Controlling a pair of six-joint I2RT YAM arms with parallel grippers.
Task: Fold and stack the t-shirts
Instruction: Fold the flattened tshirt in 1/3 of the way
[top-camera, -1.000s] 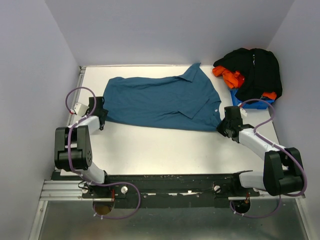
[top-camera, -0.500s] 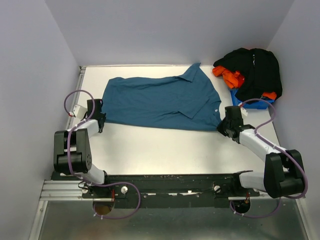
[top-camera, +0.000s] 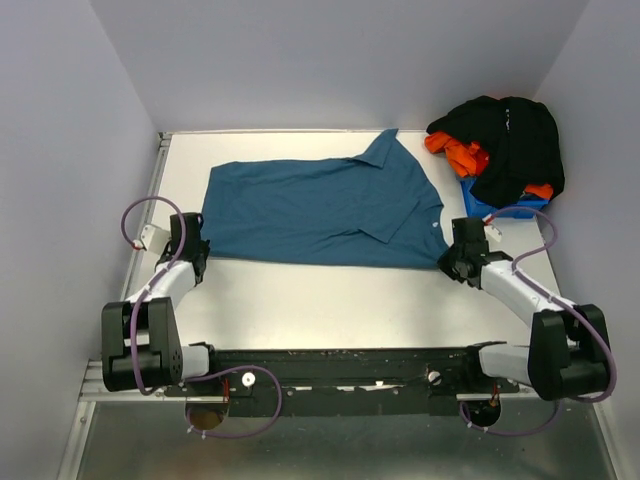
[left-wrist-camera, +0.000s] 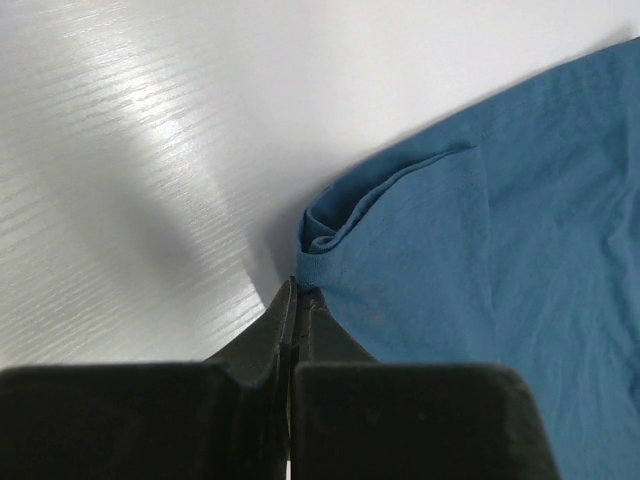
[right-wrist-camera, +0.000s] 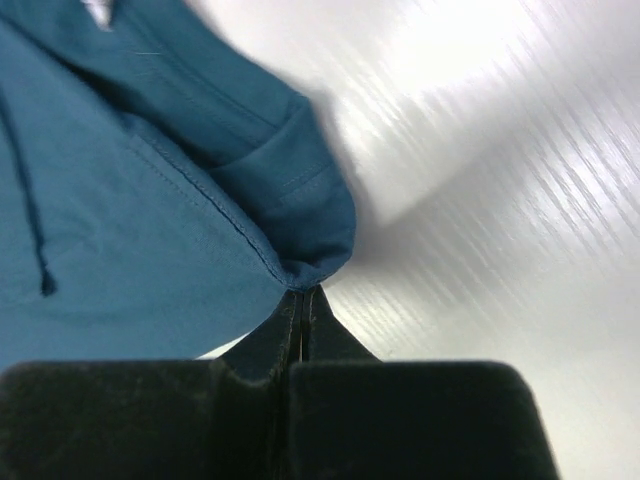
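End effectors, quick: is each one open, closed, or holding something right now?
Left end effector: closed, pinching a hem corner of the teal shirt.
Right end effector: closed, pinching the teal shirt's opposite corner.

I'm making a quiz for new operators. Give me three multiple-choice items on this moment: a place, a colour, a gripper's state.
1. Where is the pile of black and orange shirts?
A. far right corner of the table
B. near left corner
C. centre

2. What colour is the spread shirt?
A. black
B. teal-blue
C. orange

3. What is the left gripper doing?
A. hanging open
B. shut on the spread shirt's corner
C. shut on nothing

Answers: 1 A, the top view shows it heaped there; 2 B, every view shows teal cloth; 3 B, its closed jaws pinch the hem.
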